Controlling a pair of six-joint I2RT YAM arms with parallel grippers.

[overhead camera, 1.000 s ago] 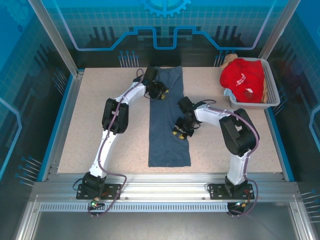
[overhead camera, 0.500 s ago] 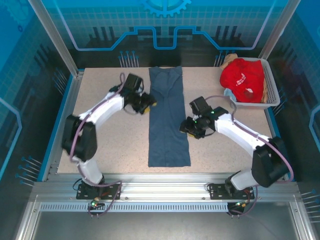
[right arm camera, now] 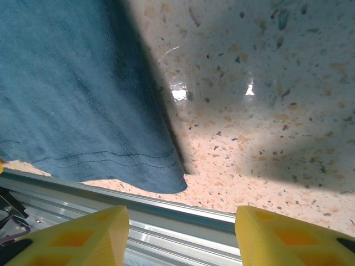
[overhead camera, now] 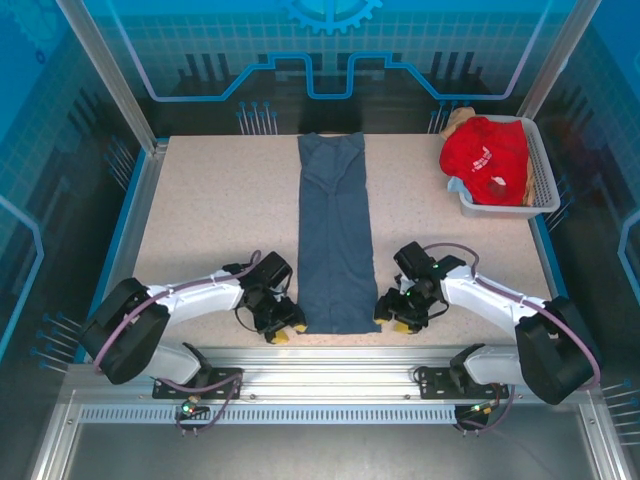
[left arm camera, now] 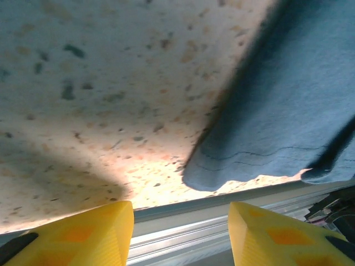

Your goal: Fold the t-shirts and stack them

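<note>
Looking down from the top: both arms have swung from mid-table back to the near edge within the last second. The left gripper (overhead camera: 282, 328) now sits just left of the slate-blue t-shirt (overhead camera: 335, 240) at its near hem, and the right gripper (overhead camera: 392, 318) sits just right of it. The shirt lies flat as a long narrow strip down the middle of the table (overhead camera: 220, 220), with the collar far and the hem near. The red t-shirt (overhead camera: 485, 155) is heaped in the white basket (overhead camera: 545, 185), far right.

Left wrist: left fingers (left arm camera: 94, 230) spread, nothing between them, hem corner just ahead to the right.

Right wrist: right fingers (right arm camera: 83, 235) spread and empty, other hem corner ahead to the left.

The lengthwise fold looks done. They seem lined up to pinch the hem corners and fold toward the collar.
</note>
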